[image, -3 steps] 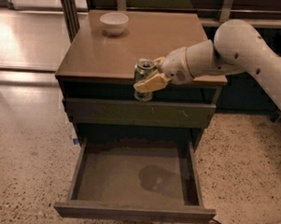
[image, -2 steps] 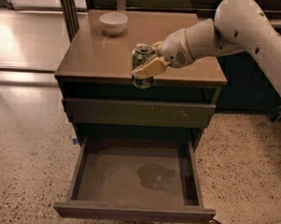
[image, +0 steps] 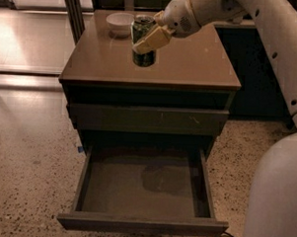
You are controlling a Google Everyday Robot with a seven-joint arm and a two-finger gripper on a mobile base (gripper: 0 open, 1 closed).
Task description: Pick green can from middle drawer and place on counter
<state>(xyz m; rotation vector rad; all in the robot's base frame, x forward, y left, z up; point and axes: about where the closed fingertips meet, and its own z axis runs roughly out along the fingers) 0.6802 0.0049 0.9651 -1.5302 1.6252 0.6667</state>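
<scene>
The green can (image: 141, 28) was upright over the rear-centre part of the desk (image: 190, 63), silver top up. It was clamped in the pincer (image: 146, 41) – one tan finger (image: 153, 37) lay slantwise across its front side. The can's dark lower part showed below the fingers. The can's base hung well above the desk. The white bowl (image: 119, 22) stood near the can, on the viewer's left & a bit further back, apart from it. The white arm (image: 271, 32) came in from the upper right. Below, the middle drawer (image: 111, 188) stood open – flat grey floor showing, w/ a faint darker smudge near centre. Above it, a shut drawer front (image: 147, 119) bore pale scratches. Speckled floor (image: 27, 174) lay around the cabinet.
</scene>
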